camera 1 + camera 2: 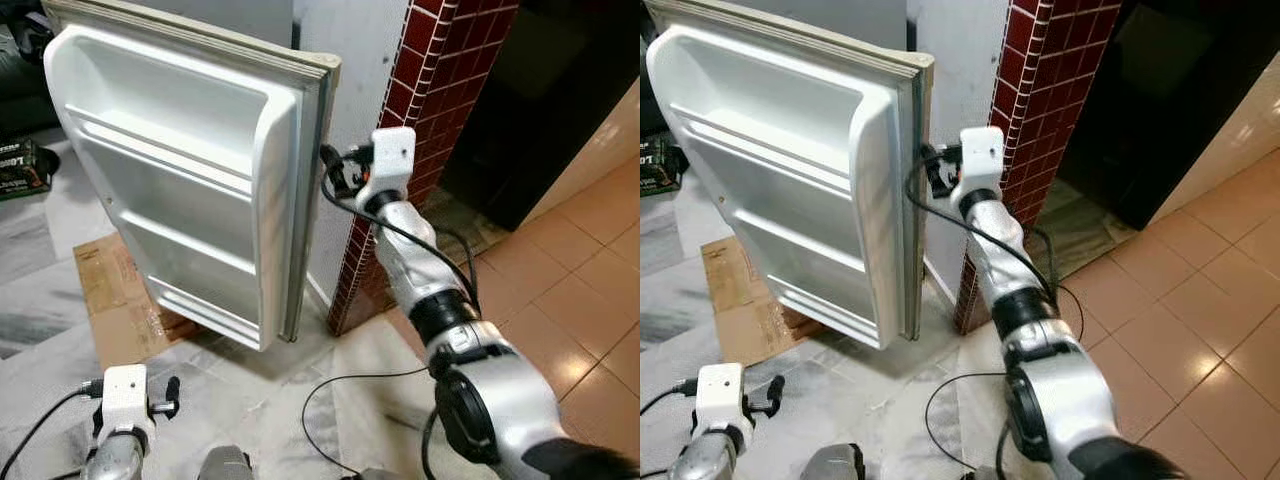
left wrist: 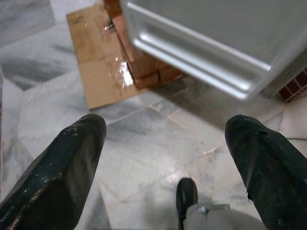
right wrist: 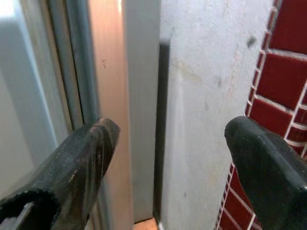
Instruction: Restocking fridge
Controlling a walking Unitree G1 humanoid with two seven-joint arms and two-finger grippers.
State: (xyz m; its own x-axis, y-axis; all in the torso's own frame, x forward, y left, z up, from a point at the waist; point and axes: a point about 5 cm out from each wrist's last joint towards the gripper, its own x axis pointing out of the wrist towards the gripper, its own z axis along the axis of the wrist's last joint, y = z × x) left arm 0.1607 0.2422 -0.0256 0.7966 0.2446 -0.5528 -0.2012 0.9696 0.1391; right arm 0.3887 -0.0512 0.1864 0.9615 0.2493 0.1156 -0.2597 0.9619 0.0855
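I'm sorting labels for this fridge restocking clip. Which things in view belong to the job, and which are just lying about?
Job:
fridge door, open, shelves bare
right gripper, open, at the door's edge
left gripper, open, low over the floor

Lying about:
cardboard sheet
black cable
brick pillar

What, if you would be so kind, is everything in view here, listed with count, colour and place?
Fridge door: one, white, swung open at left, its shelves bare.
Door gasket: one, grey, along the door's free edge.
Brick pillar: one, dark red, right of the door.
Cardboard sheet: one, brown, on the floor under the door.
Marble floor: grey-white, beneath the robot.
Tiled floor: orange-tan, at right.
Cable: one, black, looping over the floor.
Right gripper: black fingers, open, at the door's edge.
Left gripper: black fingers, open, low over the floor.
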